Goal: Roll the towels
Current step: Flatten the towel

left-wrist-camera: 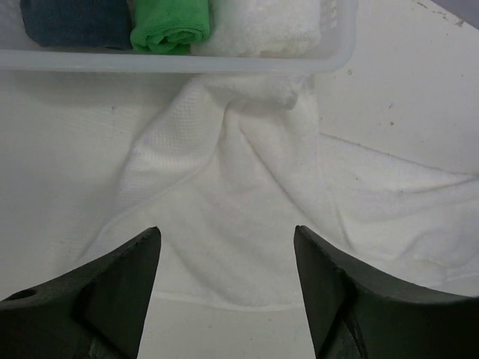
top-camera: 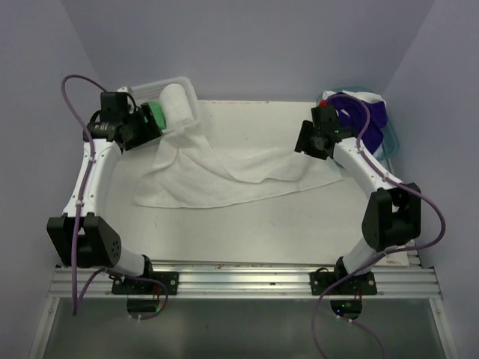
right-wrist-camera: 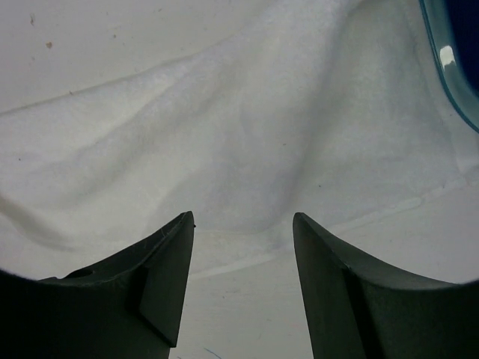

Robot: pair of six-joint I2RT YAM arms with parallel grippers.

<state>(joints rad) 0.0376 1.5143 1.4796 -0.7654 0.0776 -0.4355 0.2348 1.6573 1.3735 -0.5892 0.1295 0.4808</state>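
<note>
A white towel (top-camera: 224,176) lies spread and rumpled across the table, one corner bunched up against the clear bin (top-camera: 187,84) at the back left. It also shows in the left wrist view (left-wrist-camera: 247,209) and the right wrist view (right-wrist-camera: 239,142). My left gripper (top-camera: 153,127) is open and empty, high above the towel's left part (left-wrist-camera: 227,228). My right gripper (top-camera: 308,142) is open and empty, above the towel's right edge (right-wrist-camera: 243,217). The bin holds a rolled white towel (top-camera: 178,102), a rolled green towel (left-wrist-camera: 171,26) and a dark blue one (left-wrist-camera: 75,21).
A blue-rimmed container (top-camera: 389,138) with purple cloth (top-camera: 359,108) stands at the back right, its rim in the right wrist view (right-wrist-camera: 449,67). The table's front edge rail (top-camera: 239,278) runs along the bottom.
</note>
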